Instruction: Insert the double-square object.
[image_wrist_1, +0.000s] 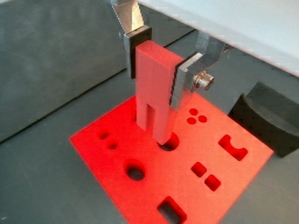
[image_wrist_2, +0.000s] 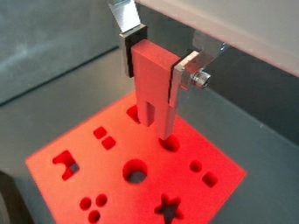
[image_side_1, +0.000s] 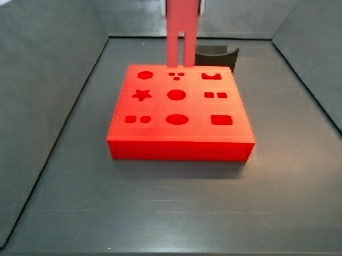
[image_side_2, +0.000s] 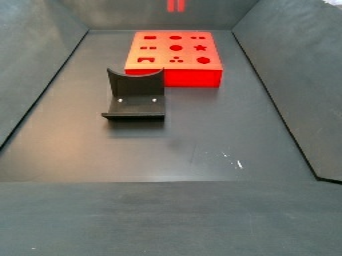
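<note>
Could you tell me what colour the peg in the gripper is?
Red-pink; the peg in the gripper shows best in a wrist view.

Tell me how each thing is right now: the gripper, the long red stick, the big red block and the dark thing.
gripper: shut on the double-square object, above the red block.
double-square object: held upright, lower end in the air, well above the block's top; it is not in a hole.
red block: lying flat on the floor.
fixture: standing apart from the block, untouched.
</note>
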